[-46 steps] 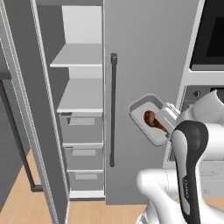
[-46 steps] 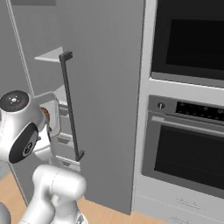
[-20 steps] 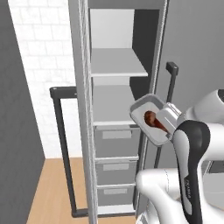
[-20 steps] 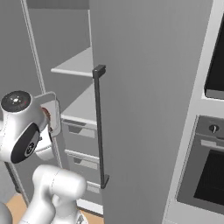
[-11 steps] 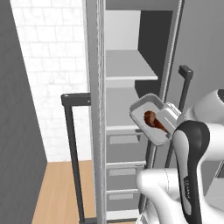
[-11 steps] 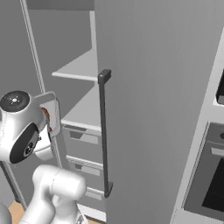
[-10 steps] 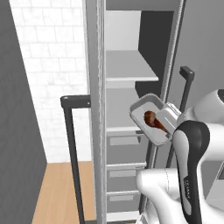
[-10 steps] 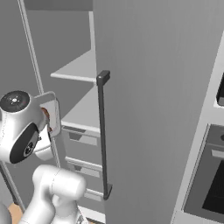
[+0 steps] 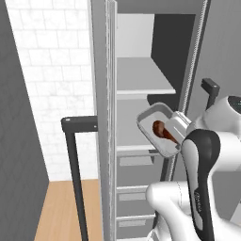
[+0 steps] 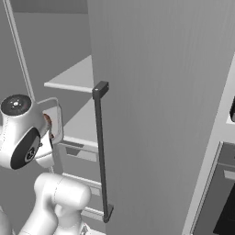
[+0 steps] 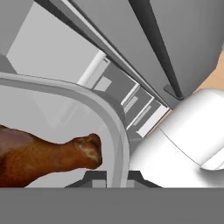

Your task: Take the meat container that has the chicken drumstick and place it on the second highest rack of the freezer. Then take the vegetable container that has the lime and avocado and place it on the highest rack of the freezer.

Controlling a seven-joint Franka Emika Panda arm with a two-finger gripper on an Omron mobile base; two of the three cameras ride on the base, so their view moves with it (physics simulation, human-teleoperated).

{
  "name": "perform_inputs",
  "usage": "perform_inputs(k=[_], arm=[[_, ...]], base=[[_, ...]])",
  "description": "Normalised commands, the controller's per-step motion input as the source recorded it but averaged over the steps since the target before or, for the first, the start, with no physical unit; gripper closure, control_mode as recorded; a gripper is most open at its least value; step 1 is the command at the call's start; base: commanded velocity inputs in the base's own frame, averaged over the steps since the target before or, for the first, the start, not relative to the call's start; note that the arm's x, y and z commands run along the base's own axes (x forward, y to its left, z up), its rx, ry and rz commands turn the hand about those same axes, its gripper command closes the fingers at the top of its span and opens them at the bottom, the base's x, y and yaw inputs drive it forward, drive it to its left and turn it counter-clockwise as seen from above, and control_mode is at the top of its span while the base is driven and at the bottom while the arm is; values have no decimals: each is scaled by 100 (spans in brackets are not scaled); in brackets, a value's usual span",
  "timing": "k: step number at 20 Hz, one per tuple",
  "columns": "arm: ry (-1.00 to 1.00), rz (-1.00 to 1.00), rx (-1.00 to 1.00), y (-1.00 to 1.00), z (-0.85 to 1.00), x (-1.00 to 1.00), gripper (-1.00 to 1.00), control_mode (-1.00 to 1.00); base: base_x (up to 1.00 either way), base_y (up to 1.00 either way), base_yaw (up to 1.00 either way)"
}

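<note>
Arm: white, dark joints, folded upright at the elbow, wrist raised at chest height. Gripper [image 11: 113, 177]: jaws clamped on the rim of the container [image 9: 151, 123], holding it tilted.

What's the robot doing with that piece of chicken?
The robot's gripper is shut on the rim of a pale meat container with a chicken drumstick inside. It holds the container up, tilted, in front of the open freezer. The container is not on a shelf yet. The second highest rack sits behind it, and the highest rack is above that.
</note>
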Motion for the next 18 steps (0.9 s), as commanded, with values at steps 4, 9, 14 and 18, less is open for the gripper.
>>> perform_inputs(k=[4,9,14,18], arm=[[5,-28,2,34,-31,20,100,-100],[4,-30,9,0,-21,49,100,-100],[5,-27,6,0,-29,53,100,-100],[3,-18,1,0,-40,76,100,-100]], base=[[0,0,0],[0,0,0],[0,0,0],[0,0,0]])
